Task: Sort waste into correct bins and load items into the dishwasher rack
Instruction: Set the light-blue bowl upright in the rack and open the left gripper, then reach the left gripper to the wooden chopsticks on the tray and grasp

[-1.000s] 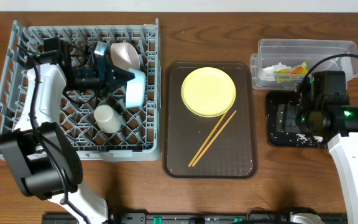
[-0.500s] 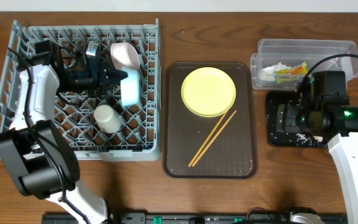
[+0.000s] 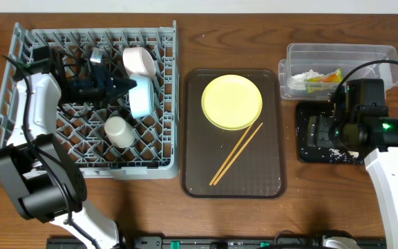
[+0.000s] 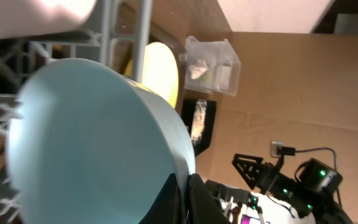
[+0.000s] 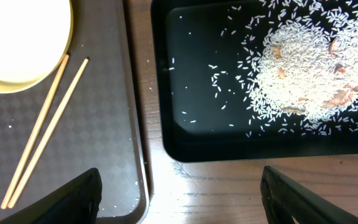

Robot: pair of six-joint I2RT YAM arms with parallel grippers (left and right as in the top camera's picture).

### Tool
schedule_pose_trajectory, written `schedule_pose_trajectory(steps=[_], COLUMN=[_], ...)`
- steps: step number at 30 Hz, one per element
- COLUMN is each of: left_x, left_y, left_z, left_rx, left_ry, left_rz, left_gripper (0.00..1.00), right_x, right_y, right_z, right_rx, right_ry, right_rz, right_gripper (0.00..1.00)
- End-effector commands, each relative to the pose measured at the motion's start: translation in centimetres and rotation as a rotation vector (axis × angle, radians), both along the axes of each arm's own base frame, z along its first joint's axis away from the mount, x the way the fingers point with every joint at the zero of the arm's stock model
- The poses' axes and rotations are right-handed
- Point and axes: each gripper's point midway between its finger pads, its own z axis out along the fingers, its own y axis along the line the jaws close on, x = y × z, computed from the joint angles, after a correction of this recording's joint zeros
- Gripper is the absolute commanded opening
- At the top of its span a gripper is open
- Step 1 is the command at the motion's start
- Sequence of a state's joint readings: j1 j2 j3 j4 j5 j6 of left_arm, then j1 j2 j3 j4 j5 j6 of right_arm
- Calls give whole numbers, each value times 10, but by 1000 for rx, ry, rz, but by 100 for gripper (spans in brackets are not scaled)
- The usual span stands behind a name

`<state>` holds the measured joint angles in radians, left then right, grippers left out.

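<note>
My left gripper (image 3: 121, 87) is shut on the rim of the light blue bowl (image 3: 141, 97), which stands on edge among the pegs of the grey dishwasher rack (image 3: 81, 169). In the left wrist view the bowl (image 4: 98, 137) fills much of the left half of the frame, with both fingers (image 4: 188, 200) pinching its rim. The pinkish-white bowl (image 3: 138, 61) and white cup (image 3: 118, 130) sit in the rack. The yellow plate (image 3: 231, 102) and chopsticks (image 3: 236, 153) lie on the brown tray (image 3: 199, 173). My right gripper (image 5: 179, 199) is open and empty over the black tray (image 5: 204, 134), which holds rice scraps (image 5: 309, 68).
The clear tub (image 3: 344, 52) at the back right holds the green-yellow wrapper (image 3: 323, 78) and white paper (image 3: 309, 74). The black tray (image 3: 302, 153) lies just in front of it. A bare wood strip separates the brown tray from the black tray.
My left gripper has drawn the light blue bowl a little to the left within the rack. The right arm has not moved.
</note>
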<state>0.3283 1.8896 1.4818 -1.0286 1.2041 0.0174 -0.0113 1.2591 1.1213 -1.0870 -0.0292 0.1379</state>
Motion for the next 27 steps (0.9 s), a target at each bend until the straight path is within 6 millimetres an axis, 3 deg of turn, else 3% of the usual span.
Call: schedule_pose_trajectory(steps=[1,7,12,15,19,27], left_x=[-9,-13,-11,-8,-1,-3], left_y=[27,46,51,52,54,57], left_z=[-44,-63,-67,-63,-45,23], left_rx=[218,361,396,396,414,601], left_ry=[113,155,151,147,96,-115], left_rz=[21,32,36,53,69,114], left_gripper=[11,31,75,82,85,86], right_x=[2,2,2,2,3,9], right_y=[-3,-3,-3,-3,-3,-3], right_z=[7,7,7,7,8,10], right_rx=[-5,-4,-5,-5,-5,-1], right_ry=[-23,-23,-23,-23,-26,-50], right_rz=[-13,-14,-13,-13,-13,-12], right_gripper=[80,80,80,80,81,82])
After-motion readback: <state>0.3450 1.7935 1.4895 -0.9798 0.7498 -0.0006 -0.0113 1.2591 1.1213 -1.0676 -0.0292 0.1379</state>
